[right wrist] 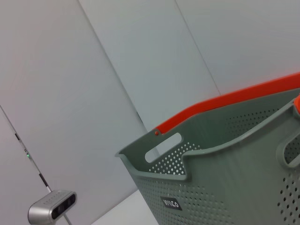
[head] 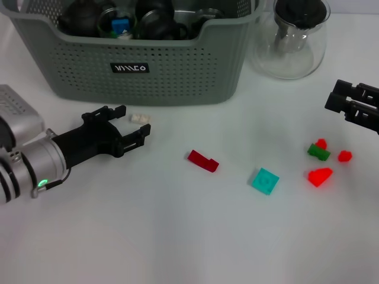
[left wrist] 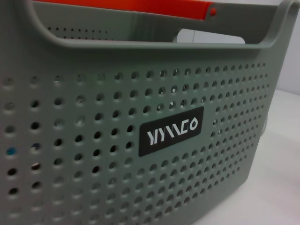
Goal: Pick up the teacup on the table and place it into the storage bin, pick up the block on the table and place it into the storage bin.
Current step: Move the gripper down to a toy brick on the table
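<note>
Grey-green storage bin [head: 177,71] at the far side of the white worktop [head: 177,236], dark teaware inside. Left end effector [head: 131,126] low near its front wall, fingers spread, nothing held, cream block [head: 140,118] just beyond the tips. Right end effector [head: 355,106] at right edge, grip unclear. Red block [head: 203,160] mid-worktop.

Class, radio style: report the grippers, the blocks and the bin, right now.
Left gripper open, low beside small white block, before the storage bin. Right gripper parked at table's right. Nothing blocking the white block.
</note>
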`<state>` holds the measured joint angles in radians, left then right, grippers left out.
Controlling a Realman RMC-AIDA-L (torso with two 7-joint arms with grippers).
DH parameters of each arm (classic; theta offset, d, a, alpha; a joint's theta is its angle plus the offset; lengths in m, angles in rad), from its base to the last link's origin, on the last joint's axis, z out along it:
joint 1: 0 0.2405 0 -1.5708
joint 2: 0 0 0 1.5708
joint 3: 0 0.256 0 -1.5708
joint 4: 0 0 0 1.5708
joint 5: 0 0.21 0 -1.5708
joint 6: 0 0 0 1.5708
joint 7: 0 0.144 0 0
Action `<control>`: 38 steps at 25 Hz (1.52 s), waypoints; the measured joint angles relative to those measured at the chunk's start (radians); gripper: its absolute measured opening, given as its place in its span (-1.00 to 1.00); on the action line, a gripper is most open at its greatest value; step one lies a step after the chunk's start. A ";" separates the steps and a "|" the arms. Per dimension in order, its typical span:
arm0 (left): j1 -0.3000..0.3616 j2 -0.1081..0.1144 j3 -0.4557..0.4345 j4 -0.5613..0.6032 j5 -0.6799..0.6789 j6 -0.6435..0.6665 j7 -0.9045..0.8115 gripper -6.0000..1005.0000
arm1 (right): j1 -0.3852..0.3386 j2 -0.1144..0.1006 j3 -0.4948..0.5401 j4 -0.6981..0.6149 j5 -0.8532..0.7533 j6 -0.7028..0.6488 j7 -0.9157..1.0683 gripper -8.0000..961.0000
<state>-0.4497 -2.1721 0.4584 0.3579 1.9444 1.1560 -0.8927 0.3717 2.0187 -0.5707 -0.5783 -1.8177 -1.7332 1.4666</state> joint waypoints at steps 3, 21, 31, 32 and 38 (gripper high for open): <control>-0.016 0.000 0.000 -0.012 0.003 -0.024 0.001 0.48 | 0.000 0.000 0.000 0.000 0.000 0.000 0.000 0.29; 0.037 0.003 0.100 0.020 0.022 0.192 -0.003 0.42 | -0.008 0.001 0.000 0.000 0.000 -0.007 0.000 0.29; 0.001 -0.001 0.087 -0.010 0.013 0.082 0.037 0.39 | -0.005 0.001 0.000 0.000 0.000 -0.003 0.000 0.29; -0.011 -0.001 0.086 -0.026 0.013 0.059 0.054 0.38 | -0.006 0.001 0.000 0.000 0.000 -0.003 0.000 0.29; -0.046 -0.003 0.083 -0.086 -0.015 -0.004 0.164 0.35 | -0.012 0.002 0.000 0.000 0.000 -0.002 0.000 0.29</control>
<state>-0.4962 -2.1750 0.5419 0.2718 1.9289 1.1524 -0.7282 0.3595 2.0211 -0.5707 -0.5783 -1.8178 -1.7348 1.4664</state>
